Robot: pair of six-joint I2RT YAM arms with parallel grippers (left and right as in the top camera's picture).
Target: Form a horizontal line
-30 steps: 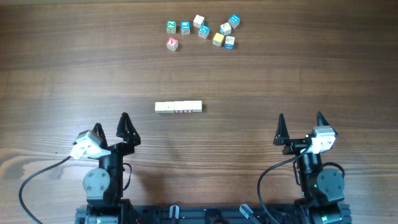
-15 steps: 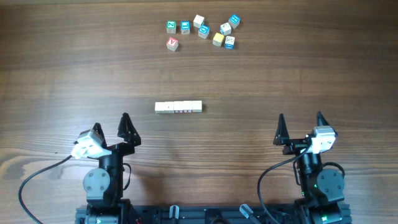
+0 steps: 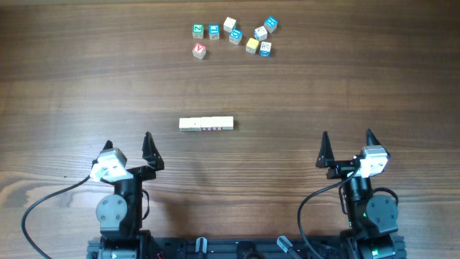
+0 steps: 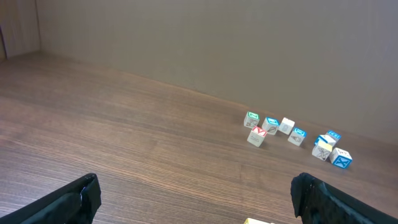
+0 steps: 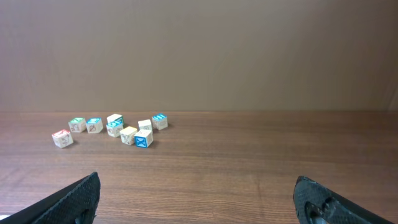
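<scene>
**At mid-bench, a finished row and two idle pincers**

In the middle of the bench point(image 3: 345, 79), a short row point(image 3: 206, 124) of pale cubes lies straight and level from left to right, each cube touching the next with no gap to be seen. Faint red marks show on some of the near sides. From above the seams are hard to make out, but the row appears to be five cubes long. Nothing juts out and nothing sits crooked, so the line looks already formed, and I judge the task to be at or very near its end.

At the far edge lie the loose cubes point(image 3: 236, 36), nine by my count in both the overhead and the right wrist views. They are a scatter of blue, green, yellow, red and white faces, well apart from the row. Whether any of them was meant to join the line cannot be told from here.

The left pincer point(image 3: 127, 140) and the right pincer point(image 3: 347, 134) sit at the near side, one to each side of the row and clear of it. Both are spread as wide as they go and grip nothing. That makes two arms and two pincers, one row of five, and nine cubes left over.
</scene>
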